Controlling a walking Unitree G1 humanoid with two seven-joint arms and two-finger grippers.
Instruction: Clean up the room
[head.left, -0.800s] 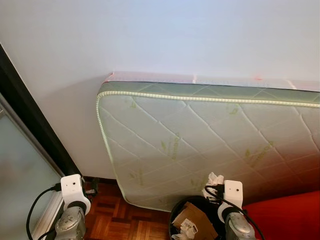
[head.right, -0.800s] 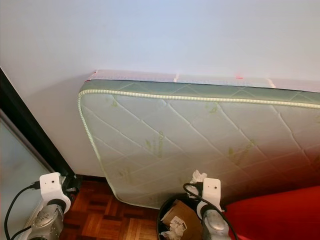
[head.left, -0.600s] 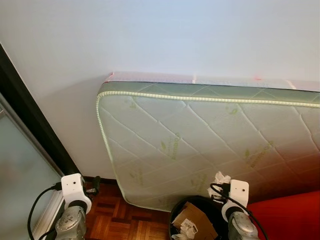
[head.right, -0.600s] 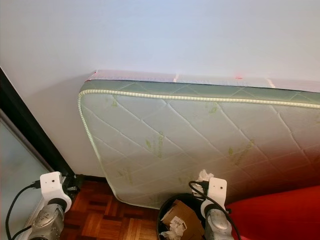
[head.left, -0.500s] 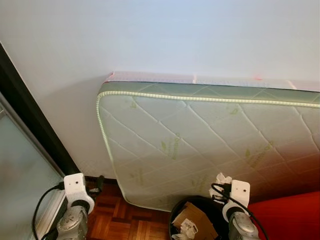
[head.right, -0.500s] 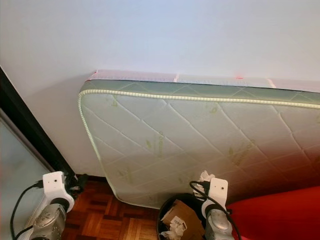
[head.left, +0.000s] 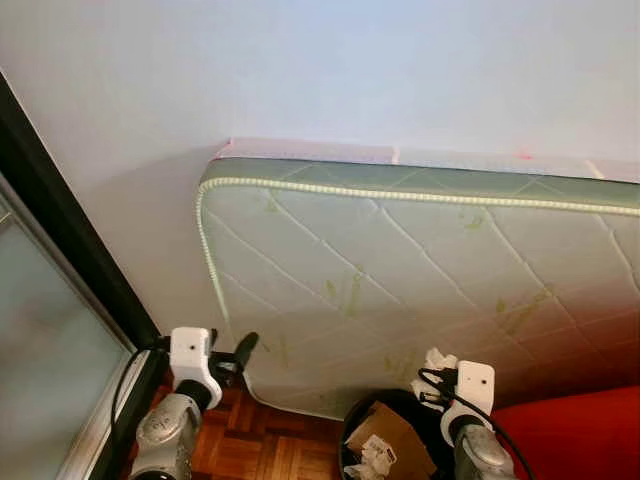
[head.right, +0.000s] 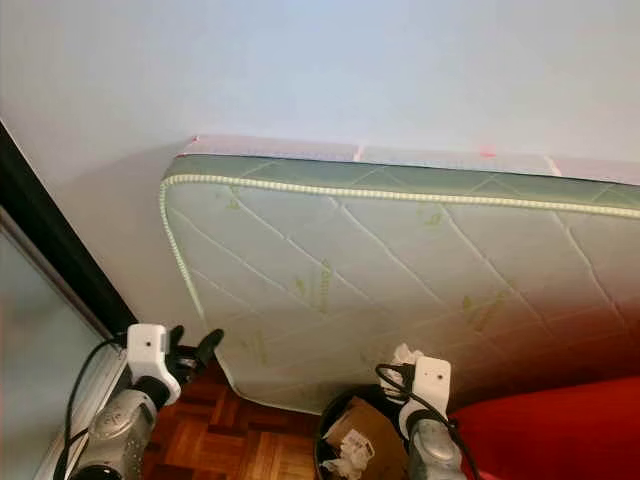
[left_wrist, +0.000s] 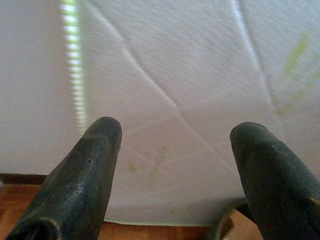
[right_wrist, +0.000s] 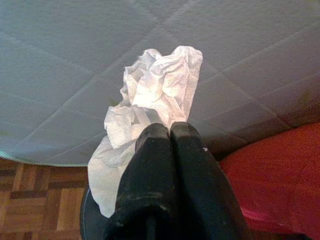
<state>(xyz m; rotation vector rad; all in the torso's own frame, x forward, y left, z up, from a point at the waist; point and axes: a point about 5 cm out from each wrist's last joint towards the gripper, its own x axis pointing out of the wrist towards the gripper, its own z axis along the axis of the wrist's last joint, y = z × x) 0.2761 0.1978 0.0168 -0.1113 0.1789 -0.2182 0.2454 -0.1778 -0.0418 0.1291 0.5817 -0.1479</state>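
Crumpled white tissue paper (right_wrist: 155, 95) is pinched between the shut black fingers of the right hand (right_wrist: 169, 131), low and right of centre in the head views, directly above the round black waste bin (head.left: 372, 412) that already holds brown cardboard (head.left: 392, 436) and more paper scraps. Compared with the frames under a second ago, this hand has barely moved; it sits a touch further right over the bin's rim. The left hand (head.left: 240, 352) has changed more: it has risen from the lower left corner and swung inward, its fingers spread apart and holding nothing, pointing at the edge of the quilted green-and-white mattress (head.left: 420, 290) leaning on the pale wall (head.left: 320, 70). Judging from this, the tissue is positioned for release into the bin, with dropping it the next step.
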